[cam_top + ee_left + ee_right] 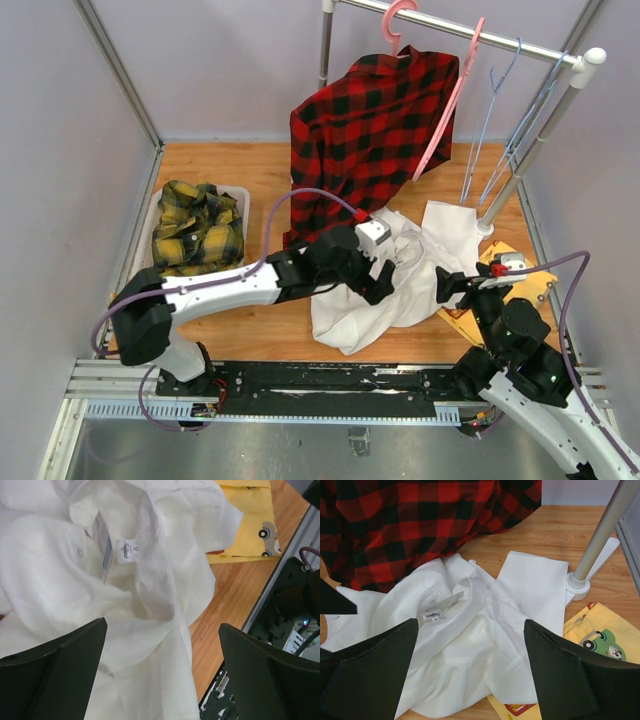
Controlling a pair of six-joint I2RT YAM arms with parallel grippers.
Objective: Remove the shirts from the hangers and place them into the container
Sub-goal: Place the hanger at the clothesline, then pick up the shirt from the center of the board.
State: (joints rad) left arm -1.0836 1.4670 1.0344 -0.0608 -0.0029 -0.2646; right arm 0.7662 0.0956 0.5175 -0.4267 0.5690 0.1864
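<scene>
Yellow-and-green plaid shirt is already in the white laundry basket, left side of the worktop. White shirt is off its hanger, crumpled mid-worktop, not in the basket yet. Red-and-black plaid shirt hangs on a pink hanger on the far rail; an empty pink hanger and light-blue hangers are beside it. No grey shirt visible. Left fingers are wide open just over the white shirt's collar, gripping nothing. Right fingers are open, empty, near right. Judged: one shirt done, one mid-transfer, one untouched.
</scene>
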